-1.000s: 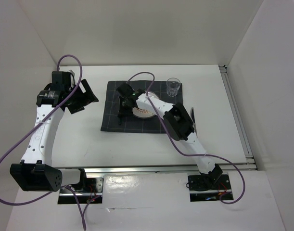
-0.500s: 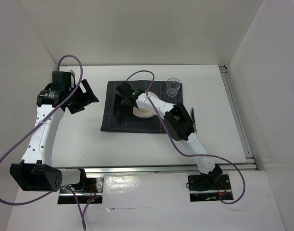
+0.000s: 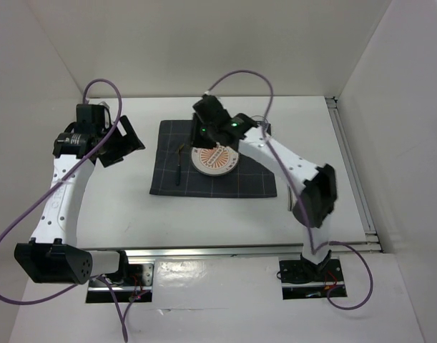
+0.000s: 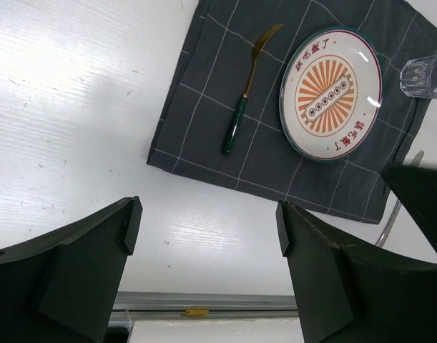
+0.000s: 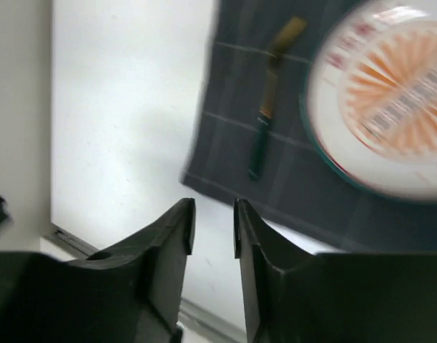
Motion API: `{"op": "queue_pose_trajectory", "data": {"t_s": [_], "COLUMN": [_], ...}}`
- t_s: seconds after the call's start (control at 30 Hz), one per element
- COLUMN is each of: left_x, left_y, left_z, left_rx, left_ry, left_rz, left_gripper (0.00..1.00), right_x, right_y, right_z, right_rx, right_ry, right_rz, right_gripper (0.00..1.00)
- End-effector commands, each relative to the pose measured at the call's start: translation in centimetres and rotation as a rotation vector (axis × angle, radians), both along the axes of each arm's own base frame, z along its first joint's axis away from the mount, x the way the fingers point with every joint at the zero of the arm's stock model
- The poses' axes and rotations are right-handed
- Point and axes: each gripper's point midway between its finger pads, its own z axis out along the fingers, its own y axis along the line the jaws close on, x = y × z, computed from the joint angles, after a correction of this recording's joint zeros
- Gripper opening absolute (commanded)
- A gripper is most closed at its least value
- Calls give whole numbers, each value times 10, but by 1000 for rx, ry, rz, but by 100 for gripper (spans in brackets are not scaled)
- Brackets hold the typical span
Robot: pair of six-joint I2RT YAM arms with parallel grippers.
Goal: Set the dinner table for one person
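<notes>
The white dinner table (image 3: 132, 207) spreads under everything, with a dark checked mat (image 3: 211, 184) lying at its middle. On the mat sit a sunburst-patterned plate (image 3: 215, 158), a green-handled fork (image 3: 178, 168) on the mat's left part, and a clear glass (image 4: 425, 73) at its far right corner. The right gripper (image 3: 204, 132) hangs above the mat's far edge, its fingers a narrow gap apart and holding nothing. Left of the mat, the left gripper (image 3: 125, 146) gapes wide, empty too.
</notes>
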Motion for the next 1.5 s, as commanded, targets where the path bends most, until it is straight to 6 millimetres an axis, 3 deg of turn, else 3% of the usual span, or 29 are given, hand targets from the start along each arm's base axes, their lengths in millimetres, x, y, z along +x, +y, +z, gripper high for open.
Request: {"op": "queue_pose_trajectory", "data": {"t_s": [0.0, 0.07, 0.13, 0.17, 0.2, 0.27, 0.3, 0.37, 0.53, 0.83, 1.07, 1.47], "left_x": [10, 14, 15, 16, 14, 14, 17, 18, 19, 20, 20, 18], "left_y": [2, -1, 0, 1, 1, 3, 4, 1, 0, -10, -8, -7], "left_z": [11, 6, -1, 2, 1, -6, -5, -3, 2, 1, 1, 0], "left_rx": [27, 26, 33, 40, 40, 47, 54, 54, 53, 31, 39, 26], "left_ry": [-42, -29, -4, -12, -3, 15, 6, -3, -27, -37, -37, -34], "left_rz": [-11, -20, -28, -22, -22, -17, -10, -19, -34, -77, -70, -43], "left_gripper": [95, 95, 95, 95, 95, 95, 95, 95, 95, 95, 95, 95], "right_x": [-30, -52, -65, -72, -78, -92, -96, -104, -109, -86, -92, -83], "right_y": [-112, -173, -207, -222, -250, -274, -290, -305, -350, -366, -389, -392], "right_z": [-29, -44, -46, -34, -49, -48, -58, -63, -86, -120, -160, -205], "right_rx": [-244, -287, -285, -241, -273, -268, -272, -270, -316, -356, -408, -424], "right_ry": [99, 163, 191, 179, 225, 249, 282, 322, 369, 401, 479, 516], "right_rz": [-227, -328, -395, -427, -484, -526, -564, -597, -644, -570, -568, -479], "right_gripper": [38, 38, 38, 43, 45, 51, 54, 56, 57, 65, 65, 58]}}
